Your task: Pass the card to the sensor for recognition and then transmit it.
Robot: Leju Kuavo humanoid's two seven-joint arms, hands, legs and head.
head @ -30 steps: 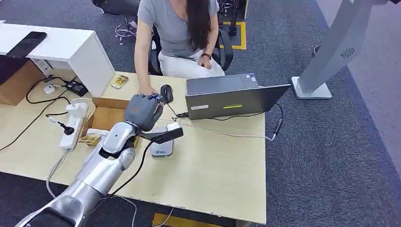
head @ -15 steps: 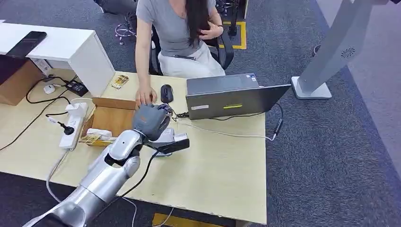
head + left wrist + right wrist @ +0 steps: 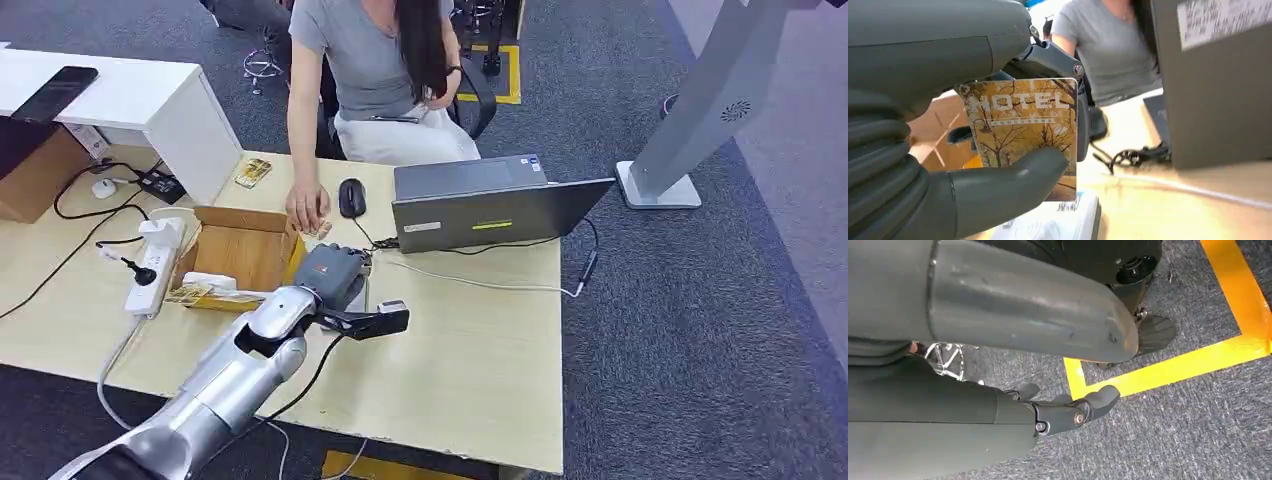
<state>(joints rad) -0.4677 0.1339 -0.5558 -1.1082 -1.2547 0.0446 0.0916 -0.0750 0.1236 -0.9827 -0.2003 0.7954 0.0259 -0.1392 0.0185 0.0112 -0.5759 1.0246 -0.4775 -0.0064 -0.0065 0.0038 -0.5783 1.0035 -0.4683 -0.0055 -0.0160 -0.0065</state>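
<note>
Head view: the left hand (image 3: 330,275), grey and ribbed at the wrist, hangs over the pale wooden desk (image 3: 470,350), just right of the open cardboard box (image 3: 240,250). A person's hand (image 3: 305,212) rests on the desk's far side beside a black mouse (image 3: 351,197) and a grey laptop (image 3: 480,205).

Left wrist view: the thumb and dark fingers (image 3: 1068,65) pinch a flat, glossy hotel card (image 3: 1023,135), printed with golden trees, just above a white, boxy sensor (image 3: 1058,225). The reading step seems in hand; next the card likely must go lower, flat to the sensor, then toward the person.

Right wrist view: the right hand (image 3: 1068,412) hangs over grey carpet (image 3: 1198,440), fingers curled loosely, holding nothing.
</note>
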